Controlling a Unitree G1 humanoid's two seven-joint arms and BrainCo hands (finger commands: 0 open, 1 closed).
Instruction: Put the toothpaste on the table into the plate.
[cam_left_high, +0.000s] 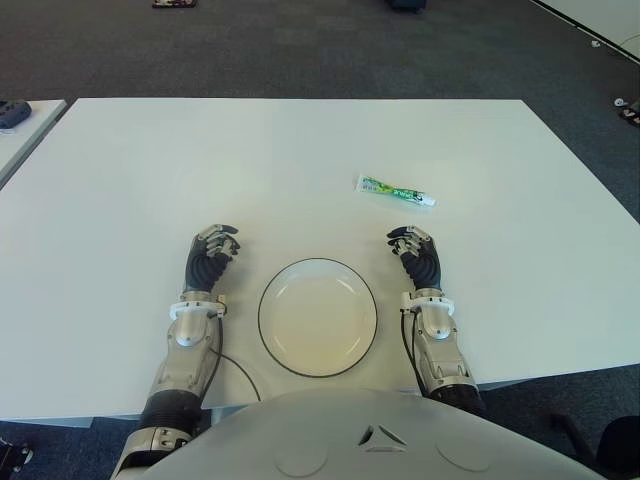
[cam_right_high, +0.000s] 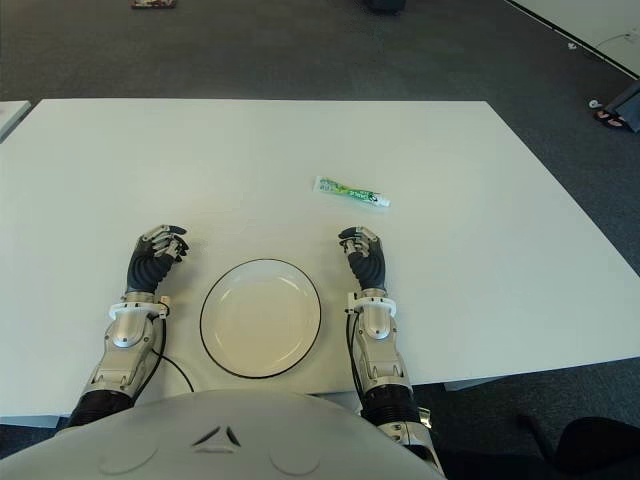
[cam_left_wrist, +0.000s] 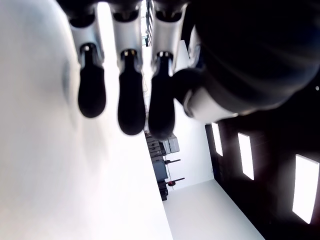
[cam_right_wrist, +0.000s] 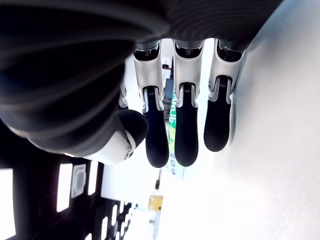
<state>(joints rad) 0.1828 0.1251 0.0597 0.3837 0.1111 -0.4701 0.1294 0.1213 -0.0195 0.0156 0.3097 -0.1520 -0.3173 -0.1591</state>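
A green and white toothpaste tube (cam_left_high: 396, 190) lies flat on the white table (cam_left_high: 120, 190), a short way beyond my right hand (cam_left_high: 413, 246) and slightly to its left. A white plate with a dark rim (cam_left_high: 318, 316) sits empty at the near edge, between both hands. My right hand is beside the plate's right side, fingers relaxed and holding nothing; its wrist view shows the toothpaste tube (cam_right_wrist: 171, 120) past the fingertips (cam_right_wrist: 186, 150). My left hand (cam_left_high: 213, 246) shows left of the plate, fingers loosely bent and empty.
Dark carpet surrounds the table. Another table's corner with a dark object (cam_left_high: 12, 113) shows at far left. A thin black cable (cam_left_high: 240, 370) curves beside the left forearm near the plate. The table's right edge (cam_left_high: 600, 190) runs diagonally.
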